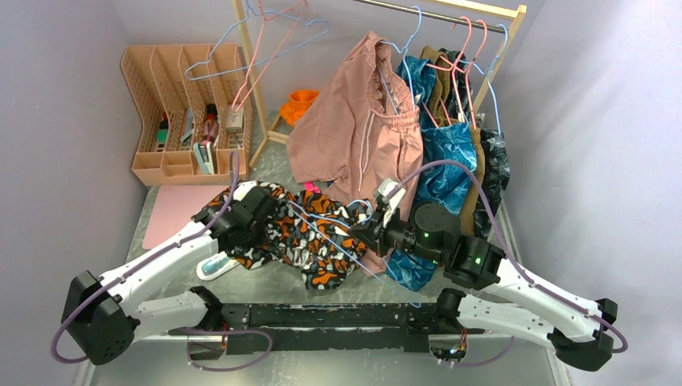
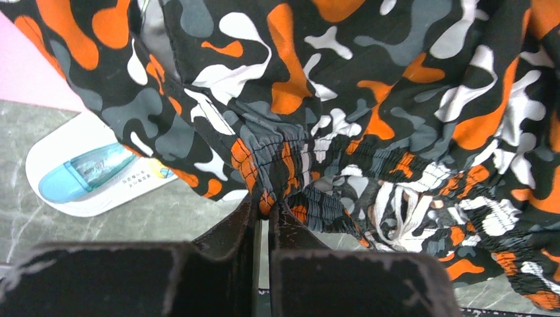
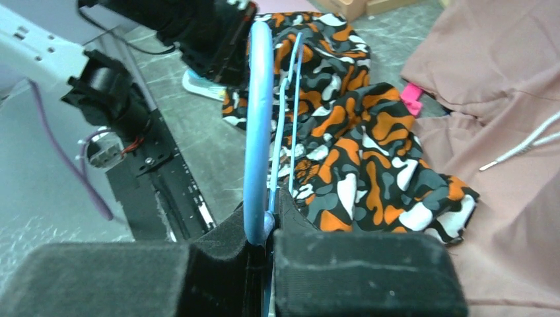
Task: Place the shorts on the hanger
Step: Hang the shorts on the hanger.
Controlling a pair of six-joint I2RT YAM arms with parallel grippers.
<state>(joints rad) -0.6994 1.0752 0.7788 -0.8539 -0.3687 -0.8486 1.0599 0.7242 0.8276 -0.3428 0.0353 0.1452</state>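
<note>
Left wrist view: the shorts point(image 2: 343, 86) lie bunched on the worktop point(image 2: 20, 218), with their gathered waistband pinched at the very tips of the closed left jaws. The hanger point(image 3: 257, 119), clamped in the right jaws, reaches ahead of them over the print. So small a bite could slip when lifted, and the thin frame might twist. The surface is grey and marbled, with a pink garment point(image 3: 495, 79) beside and a clothes rail point(image 1: 450, 12) behind.

table point(image 1: 277, 283): grey marbled | on it: shorts point(image 1: 297, 229), pink mat point(image 1: 173, 211), blister card point(image 1: 215, 265), peach file organizer point(image 1: 189, 112)
</note>
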